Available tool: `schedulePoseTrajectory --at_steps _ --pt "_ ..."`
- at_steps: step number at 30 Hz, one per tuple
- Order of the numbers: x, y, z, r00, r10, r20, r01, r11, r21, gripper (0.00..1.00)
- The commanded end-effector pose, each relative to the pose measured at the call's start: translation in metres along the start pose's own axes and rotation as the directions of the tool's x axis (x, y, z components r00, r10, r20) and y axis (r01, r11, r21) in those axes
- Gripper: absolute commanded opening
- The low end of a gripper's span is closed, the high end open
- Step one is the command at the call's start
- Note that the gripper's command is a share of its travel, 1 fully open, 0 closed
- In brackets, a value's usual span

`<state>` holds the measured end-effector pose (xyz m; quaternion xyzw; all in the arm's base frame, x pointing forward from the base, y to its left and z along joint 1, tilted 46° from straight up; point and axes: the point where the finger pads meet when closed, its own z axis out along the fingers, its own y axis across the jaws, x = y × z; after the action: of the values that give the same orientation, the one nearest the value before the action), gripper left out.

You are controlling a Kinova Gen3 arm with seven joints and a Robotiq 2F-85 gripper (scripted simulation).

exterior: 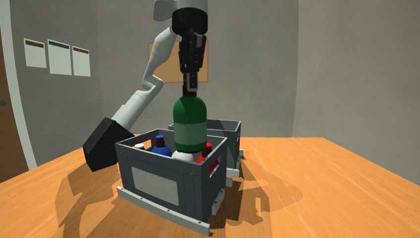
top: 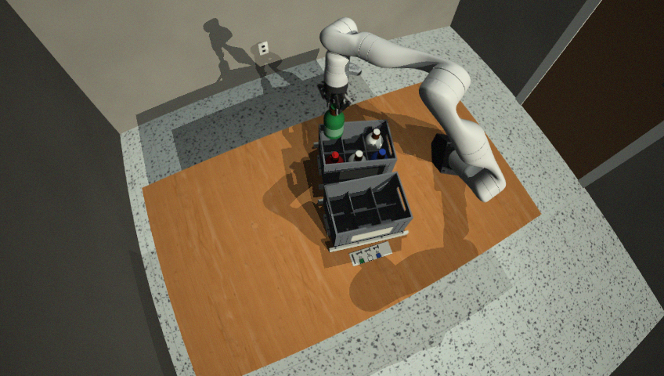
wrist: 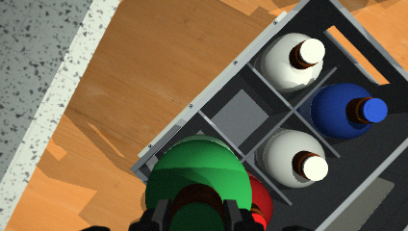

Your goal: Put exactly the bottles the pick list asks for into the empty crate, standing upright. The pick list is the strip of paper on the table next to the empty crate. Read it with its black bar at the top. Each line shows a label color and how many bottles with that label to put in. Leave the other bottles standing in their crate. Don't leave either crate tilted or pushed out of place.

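The wooden table [top: 223, 261] spreads beneath me, and on it stand two grey crates side by side. The stocked crate [exterior: 165, 176] sits nearest the exterior view, with the empty crate [top: 368, 209] just behind it from there; seen from above, the empty one lies nearer the table's front edge, all six of its compartments bare. Just beside the empty crate's near wall lies the pick list [top: 369, 255], a small paper strip with green, white and blue marks; the counts are too small for me to read. My arm [top: 442, 88] arches over from its base at the right of the crates and brings my gripper [exterior: 190, 84] down vertically over the far-left corner of the stocked crate. My jaws are clamped on the brown neck of the green bottle [exterior: 189, 123], one finger on each side just under its cap, so the bottle hangs upright straight below me. Its base is raised to about the level of the crate's rim, above the corner compartment. In the stocked crate stand a blue bottle [wrist: 344, 110], two white bottles, one [wrist: 293, 60] in the far row and the other [wrist: 293, 159] in the middle of the near row, and a red bottle [wrist: 260, 199] mostly hidden under the green one in my wrist view.
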<state>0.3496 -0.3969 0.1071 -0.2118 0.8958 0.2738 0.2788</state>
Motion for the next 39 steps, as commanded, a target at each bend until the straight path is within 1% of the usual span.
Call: schedulePoseTrajectory --at_steps 1,11,17,32,34,39 --pt "0.003 -0.001 -0.008 1.000 0.009 -0.004 -0.009 1.000 0.014 0.10" --pt "0.003 -0.001 -0.008 1.000 0.009 -0.004 -0.009 1.000 0.014 0.10" --pt "-0.001 0.006 -0.006 1.000 -0.002 0.003 0.002 1.000 0.016 0.10" --pt "-0.007 0.036 -0.006 1.000 -0.004 0.004 0.004 1.000 0.016 0.10" --pt "-0.007 0.036 -0.006 1.000 -0.004 0.004 0.004 1.000 0.016 0.10" --pt "-0.009 0.045 -0.005 1.000 -0.004 0.005 0.004 1.000 0.016 0.10"
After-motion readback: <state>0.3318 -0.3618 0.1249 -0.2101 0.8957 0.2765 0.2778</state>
